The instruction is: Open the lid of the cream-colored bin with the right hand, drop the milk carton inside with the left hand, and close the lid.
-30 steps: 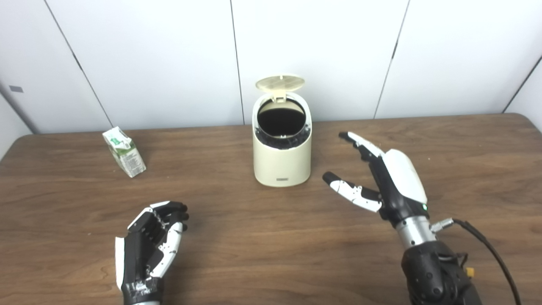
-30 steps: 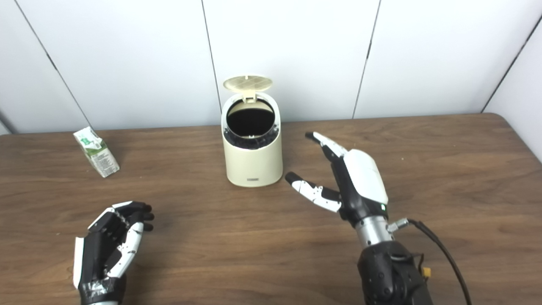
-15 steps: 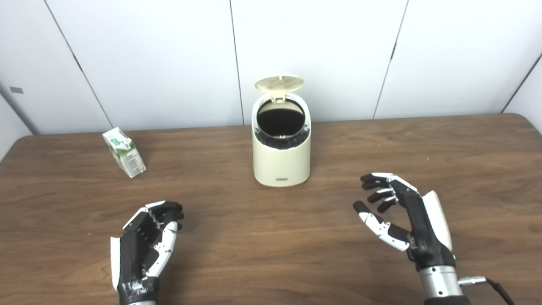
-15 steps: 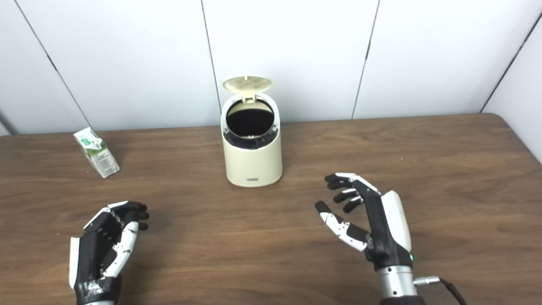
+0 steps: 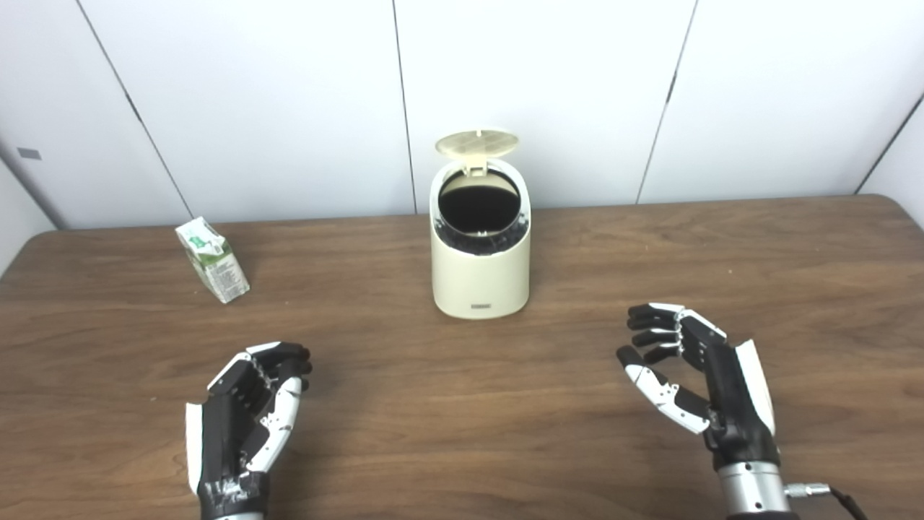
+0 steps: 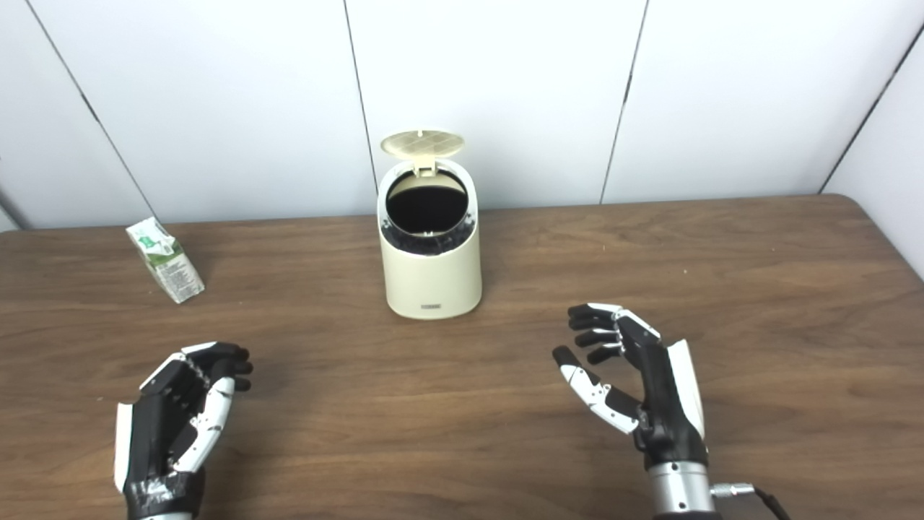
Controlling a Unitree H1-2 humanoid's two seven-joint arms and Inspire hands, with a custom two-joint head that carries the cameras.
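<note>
Wood-grain table (image 5: 447, 433), white panelled wall (image 5: 253, 94)

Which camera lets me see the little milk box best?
The left eye view. There the milk carton sits further in from the picture's edge on the table, so its green top and printed side show clearly. The right eye view shows the same tilted carton nearer the left edge, looking a bit smaller.

The bin (image 5: 480, 260) stands mid-table (image 5: 794, 260) toward the back, its lid (image 5: 477, 141) raised behind the opening. The milk carton (image 5: 212, 259) lies well left. Both hands, left hand (image 5: 245, 419) and right hand (image 5: 696, 379), sit nearer the front, flanking the bin.
</note>
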